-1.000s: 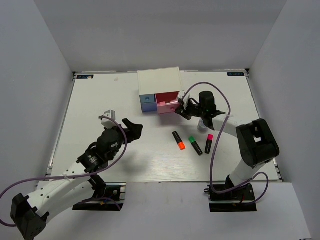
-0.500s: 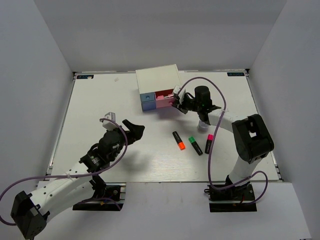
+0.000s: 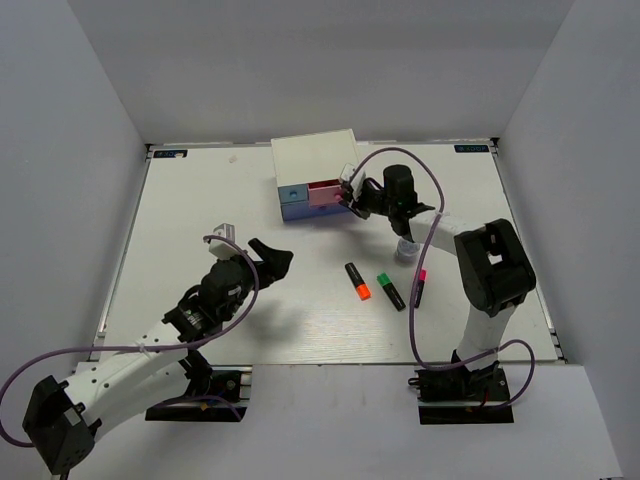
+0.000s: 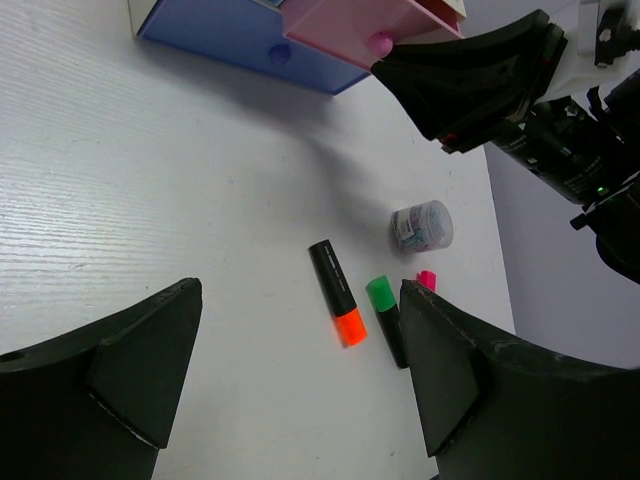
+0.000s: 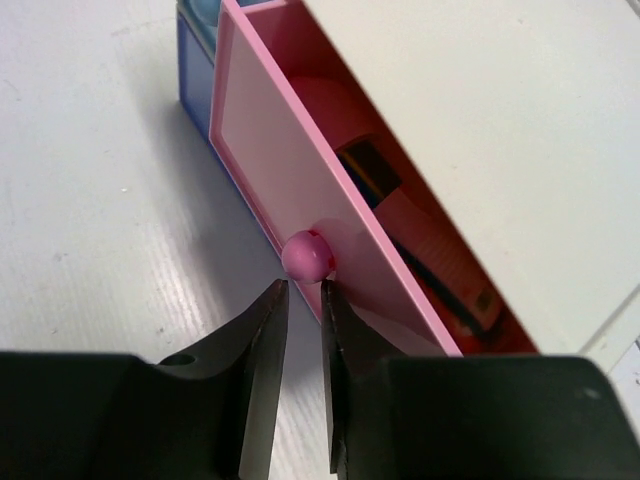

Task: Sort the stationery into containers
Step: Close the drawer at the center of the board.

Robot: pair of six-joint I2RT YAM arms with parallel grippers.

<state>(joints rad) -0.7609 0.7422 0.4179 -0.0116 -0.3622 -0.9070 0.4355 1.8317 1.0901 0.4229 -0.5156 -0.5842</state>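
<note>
Pink drawer point(image 5: 280, 170) is standing ajar in the chest point(image 5: 480, 120); right gripper point(image 5: 300, 295), barely parted, empty, is hovering at its knob point(image 5: 307, 255) (left gripper point(image 4: 300, 300) gaping, idle). A glancing push risks shifting the chest.

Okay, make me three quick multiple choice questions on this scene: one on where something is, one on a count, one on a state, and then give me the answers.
1. Where is the right hand?
A. at the pink drawer's knob
B. down by its own base
C. against the back wall

2. How many markers lie on the table?
A. two
B. three
C. five

3. How is the left hand?
A. shut on something
B. open and empty
C. shut and empty

Answers:
1 A, since the right wrist view shows the fingertips right at the pink knob.
2 B, since three lie side by side near the right arm.
3 B, since its fingers stand wide apart with nothing between them.
</note>
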